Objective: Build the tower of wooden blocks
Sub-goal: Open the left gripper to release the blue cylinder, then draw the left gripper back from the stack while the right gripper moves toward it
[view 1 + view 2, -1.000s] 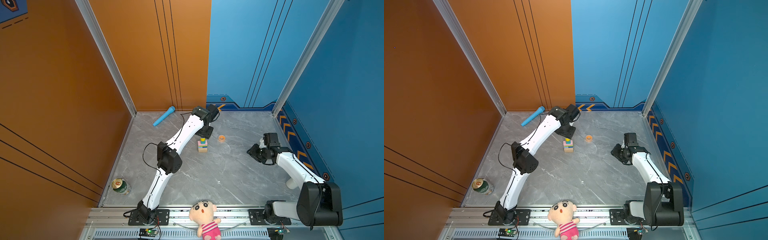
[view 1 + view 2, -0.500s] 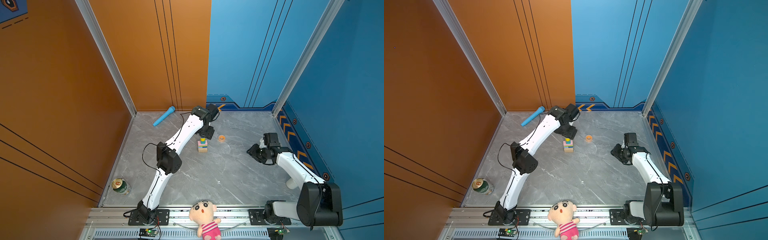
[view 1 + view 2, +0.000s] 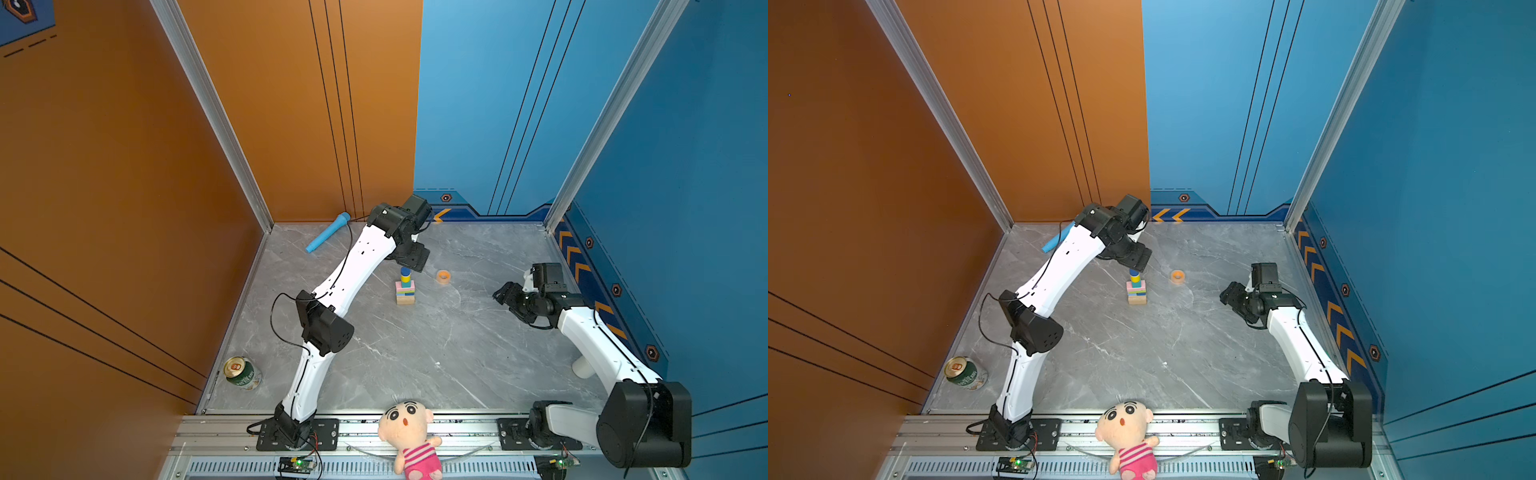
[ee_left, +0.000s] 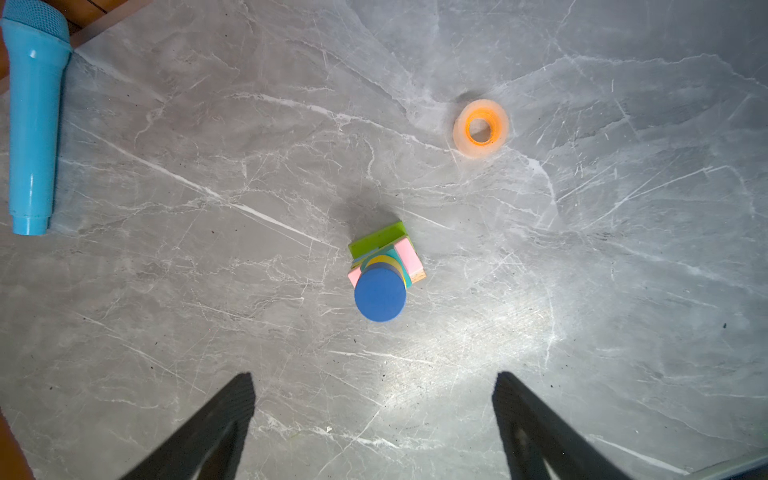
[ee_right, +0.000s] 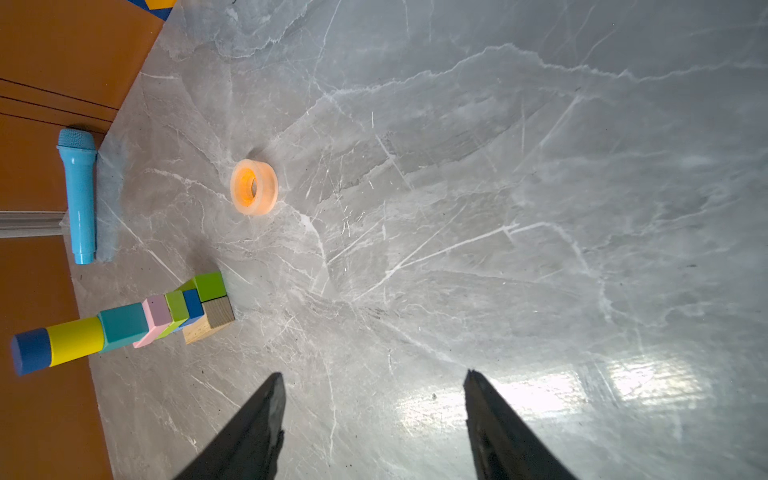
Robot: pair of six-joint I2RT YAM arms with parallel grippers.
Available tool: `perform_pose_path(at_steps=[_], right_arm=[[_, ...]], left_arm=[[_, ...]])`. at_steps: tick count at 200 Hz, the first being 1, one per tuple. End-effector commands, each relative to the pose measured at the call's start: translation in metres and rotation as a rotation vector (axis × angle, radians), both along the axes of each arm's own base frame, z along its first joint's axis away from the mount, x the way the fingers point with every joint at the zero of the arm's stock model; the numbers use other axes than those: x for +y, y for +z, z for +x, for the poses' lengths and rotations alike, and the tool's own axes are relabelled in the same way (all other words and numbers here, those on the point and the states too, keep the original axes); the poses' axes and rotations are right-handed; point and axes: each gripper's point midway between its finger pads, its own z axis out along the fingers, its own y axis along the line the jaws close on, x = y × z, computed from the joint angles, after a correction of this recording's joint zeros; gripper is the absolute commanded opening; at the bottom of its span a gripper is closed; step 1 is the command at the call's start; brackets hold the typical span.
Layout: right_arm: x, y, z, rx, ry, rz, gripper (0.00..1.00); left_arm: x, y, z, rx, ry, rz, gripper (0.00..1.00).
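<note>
**A:** What has the left gripper (image 4: 374,374) got hold of?

**B:** Nothing. Its two fingers (image 4: 224,415) are spread wide, with only bare table (image 4: 582,291) between them. The wood block tower (image 4: 380,286) stands clear of both tips, untouched.

**A:** And the right gripper (image 5: 372,373)?

**B:** Parted as well, and empty. In a top view it hangs well apart from the tower, over towards the blue wall.

**A:** Where is the tower, then?

**B:** Upright near the middle of the table in both top views, just in front of the left arm's wrist. A tan brick (image 5: 210,320) lies at the base with a lime green block (image 5: 208,286) beside it. Above come dark blue, green and pink pieces (I can't tell exactly how they overlap). On those sit a teal cube (image 5: 123,324), a yellow cylinder (image 5: 75,340) and a dark blue cylinder (image 4: 380,294) on top.

**A:** Anything around it?

**B:** An orange tape ring (image 4: 481,128) lies near it, and a light-blue toy microphone (image 4: 33,124) lies by the orange wall.
</note>
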Motion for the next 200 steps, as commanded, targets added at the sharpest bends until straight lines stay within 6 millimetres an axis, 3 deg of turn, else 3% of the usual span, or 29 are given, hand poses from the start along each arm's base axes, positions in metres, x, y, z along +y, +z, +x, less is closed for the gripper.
perform_pose_path(at_steps=[1,46,74,102,138,163,200], right_arm=[[-0.005,0.015,-0.002,-0.023,-0.012,-0.019,0.78],[-0.003,0.022,-0.002,-0.034,-0.007,-0.021,0.91],[0.001,0.027,-0.003,-0.046,0.006,-0.030,0.92],[0.006,0.030,-0.003,-0.052,0.017,-0.034,0.91],[0.020,0.034,0.004,-0.064,0.054,-0.044,0.86],[0.034,0.032,0.012,-0.058,0.089,-0.049,0.72],[0.061,0.032,0.028,-0.060,0.152,-0.034,0.32]], left_arm=[[0.005,0.016,-0.005,-0.015,-0.017,-0.040,0.93],[0.010,0.039,-0.007,-0.098,-0.015,-0.140,0.93],[0.031,0.054,-0.009,-0.179,0.051,-0.244,0.93],[0.053,0.055,-0.011,-0.235,0.118,-0.401,0.88],[0.076,0.043,-0.016,-0.266,0.194,-0.581,0.60],[0.081,0.016,-0.019,-0.213,0.225,-0.634,0.37],[0.071,-0.023,-0.013,-0.108,0.251,-0.672,0.06]])
